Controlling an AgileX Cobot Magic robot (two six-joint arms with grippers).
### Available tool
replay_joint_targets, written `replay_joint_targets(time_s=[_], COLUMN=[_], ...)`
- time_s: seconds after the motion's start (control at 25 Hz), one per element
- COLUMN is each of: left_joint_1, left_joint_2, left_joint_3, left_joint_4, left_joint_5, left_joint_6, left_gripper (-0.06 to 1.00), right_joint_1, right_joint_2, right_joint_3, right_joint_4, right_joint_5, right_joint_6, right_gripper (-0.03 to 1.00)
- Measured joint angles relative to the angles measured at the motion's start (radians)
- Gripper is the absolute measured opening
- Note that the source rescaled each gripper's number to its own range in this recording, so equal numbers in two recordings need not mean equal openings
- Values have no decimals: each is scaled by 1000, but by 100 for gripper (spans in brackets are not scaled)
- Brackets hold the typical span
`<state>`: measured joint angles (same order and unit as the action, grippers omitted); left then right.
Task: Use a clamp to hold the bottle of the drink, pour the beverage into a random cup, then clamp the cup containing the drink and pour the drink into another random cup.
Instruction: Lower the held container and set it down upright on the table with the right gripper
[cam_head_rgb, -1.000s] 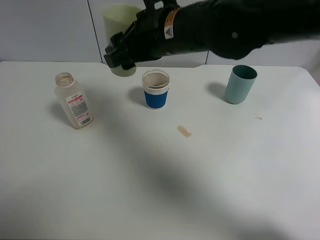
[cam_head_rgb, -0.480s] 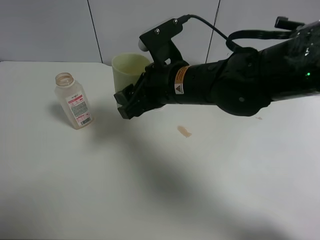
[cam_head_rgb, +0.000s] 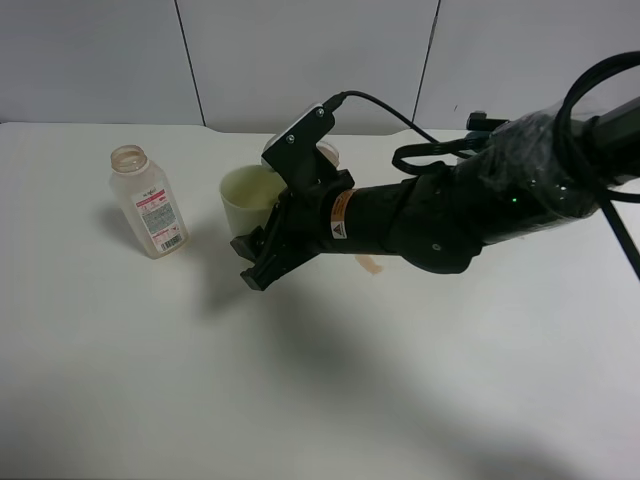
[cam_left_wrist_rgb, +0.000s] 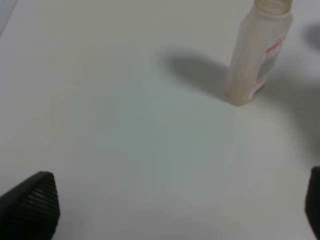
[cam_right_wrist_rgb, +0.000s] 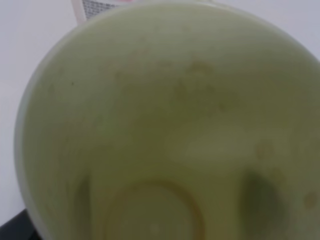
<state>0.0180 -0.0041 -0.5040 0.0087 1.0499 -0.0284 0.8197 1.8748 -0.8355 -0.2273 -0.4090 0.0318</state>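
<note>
1. The right gripper (cam_head_rgb: 262, 262) is clenched on the yellow-green cup (cam_head_rgb: 247, 197). Its black jaws press the upper wall of the cup on the side facing the camera.
2. The cup stands almost upright, with its mouth up, low over the white table (cam_head_rgb: 150, 380) or resting on it; I cannot tell which.
3. In the right wrist view the inside of the cup (cam_right_wrist_rgb: 165, 125) fills nearly the whole picture. The inner wall carries brownish stains and drops, and a faint brown ring lies on the bottom. I cannot tell whether any beverage stays inside.
4. The bottle (cam_head_rgb: 148, 202) stands upright, without cap, to the side of the right gripper, a little apart from the cup and not touching it. It looks nearly empty.
5. A small brown spill (cam_head_rgb: 370, 263) lies on the table just beside the right arm (cam_head_rgb: 440, 205), partly hidden under it.
6. The arm covers the table behind the gripper, so the blue-sleeved cup is not clearly visible; only a white edge shows beside the wrist camera.
7. The left gripper (cam_left_wrist_rgb: 170, 210) is released, with its two black fingertips (cam_left_wrist_rgb: 31, 206) wide apart and nothing between them.
8. Ahead of the left gripper, well apart, the bottle (cam_left_wrist_rgb: 257, 55) stands on the table with its label turned sideways.
</note>
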Motion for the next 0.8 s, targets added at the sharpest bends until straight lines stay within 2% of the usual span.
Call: replay_joint_targets(time_s=[0.28,0.8], left_joint_1=[0,0], left_joint_2=[0,0], left_joint_3=[0,0], left_joint_4=[0,0], left_joint_5=[0,0], left_joint_6=[0,0], left_gripper=[100,100], right_joint_1=[0,0], right_joint_2=[63,127], right_joint_3=[-1,-1], right_joint_4=[-1,53], right_joint_5=[-28,-91], right_joint_6=[-95,-86], right_gripper=[2,2])
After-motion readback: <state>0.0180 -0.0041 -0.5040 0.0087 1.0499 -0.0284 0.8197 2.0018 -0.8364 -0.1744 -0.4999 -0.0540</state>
